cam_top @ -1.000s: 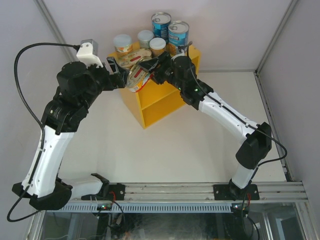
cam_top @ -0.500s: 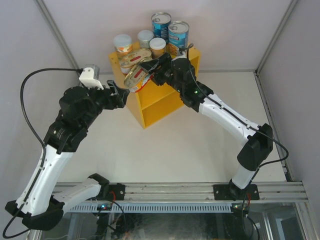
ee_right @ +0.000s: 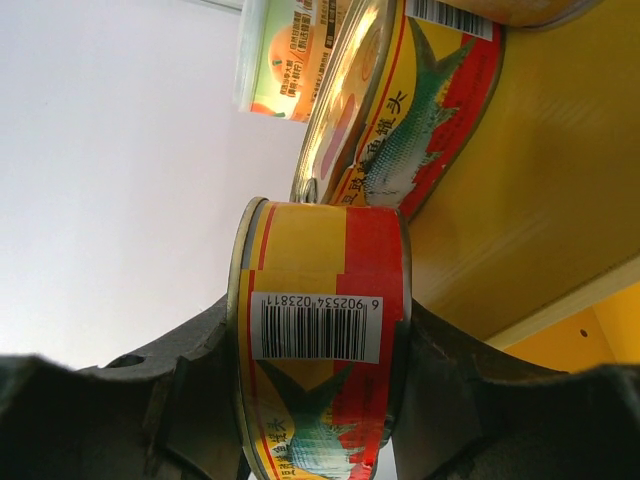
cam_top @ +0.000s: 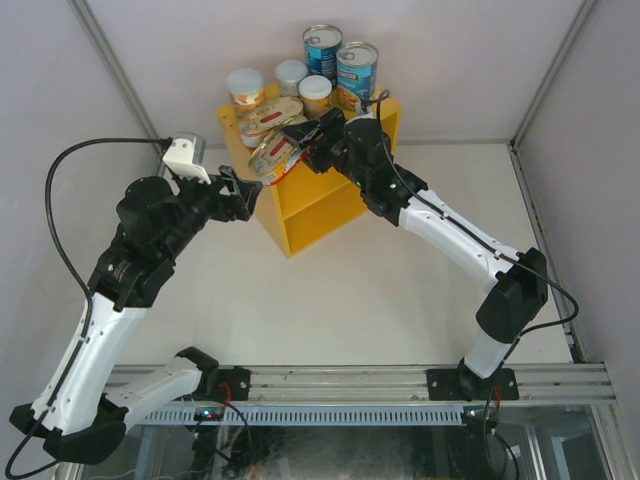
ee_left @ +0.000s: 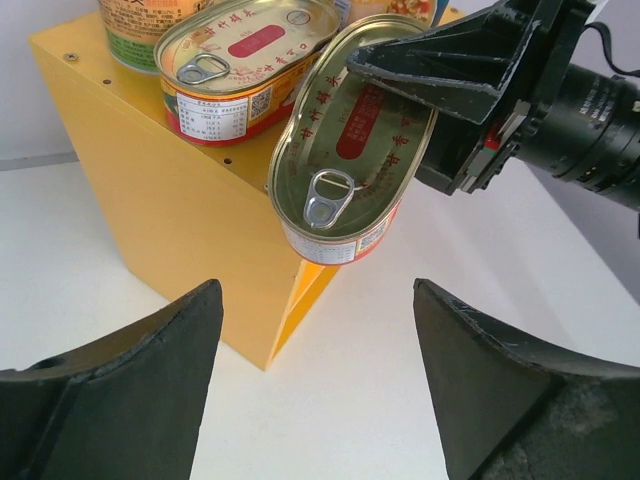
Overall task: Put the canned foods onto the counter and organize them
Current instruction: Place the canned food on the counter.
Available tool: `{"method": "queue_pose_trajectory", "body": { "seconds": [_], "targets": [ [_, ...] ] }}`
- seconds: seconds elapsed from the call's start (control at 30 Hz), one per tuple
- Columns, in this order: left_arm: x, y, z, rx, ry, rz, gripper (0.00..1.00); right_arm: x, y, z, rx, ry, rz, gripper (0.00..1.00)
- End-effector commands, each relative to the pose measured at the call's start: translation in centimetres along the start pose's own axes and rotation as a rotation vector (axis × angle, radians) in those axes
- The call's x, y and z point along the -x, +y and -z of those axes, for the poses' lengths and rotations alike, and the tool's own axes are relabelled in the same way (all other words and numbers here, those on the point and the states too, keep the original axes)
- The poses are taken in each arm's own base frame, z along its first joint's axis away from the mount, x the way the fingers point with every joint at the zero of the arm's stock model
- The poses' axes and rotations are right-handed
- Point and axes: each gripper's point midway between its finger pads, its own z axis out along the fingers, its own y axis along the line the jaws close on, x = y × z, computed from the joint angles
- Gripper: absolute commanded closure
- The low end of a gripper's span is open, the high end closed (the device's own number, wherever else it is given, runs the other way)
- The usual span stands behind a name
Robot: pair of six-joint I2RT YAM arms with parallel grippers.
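Right jaws clamp a tilted oval tin [ee_left: 350, 140] at the front corner of the yellow counter's [cam_top: 268, 218] top surface, just beside a 2nd oval tin [ee_left: 245, 60] lying flat. Left jaws stand apart, empty. Placing step; next likely needs levelling it, then release.

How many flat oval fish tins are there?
2. One oval tin lies flat on the yellow counter; the other oval tin is held tilted in the right gripper at the counter's corner. None looks hidden.
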Motion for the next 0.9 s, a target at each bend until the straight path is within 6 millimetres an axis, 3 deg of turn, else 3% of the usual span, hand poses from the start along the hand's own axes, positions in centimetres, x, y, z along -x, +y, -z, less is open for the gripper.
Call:
{"method": "queue_pose_trajectory", "body": {
  "seconds": [0.0, 0.87],
  "targets": [
    [0.4, -0.3, -0.7, -0.031, -0.031, -0.065, 0.19, 2.3, 5.8, 3.1, 0.15, -0.069, -0.063, 1.0],
    [0.5, -1.4, -4.1, -0.092, -0.036, -0.119, 0.18, 3.2, 4.4, 1.9, 0.114, -0.104, -0.165, 1.0]
  ]
}}
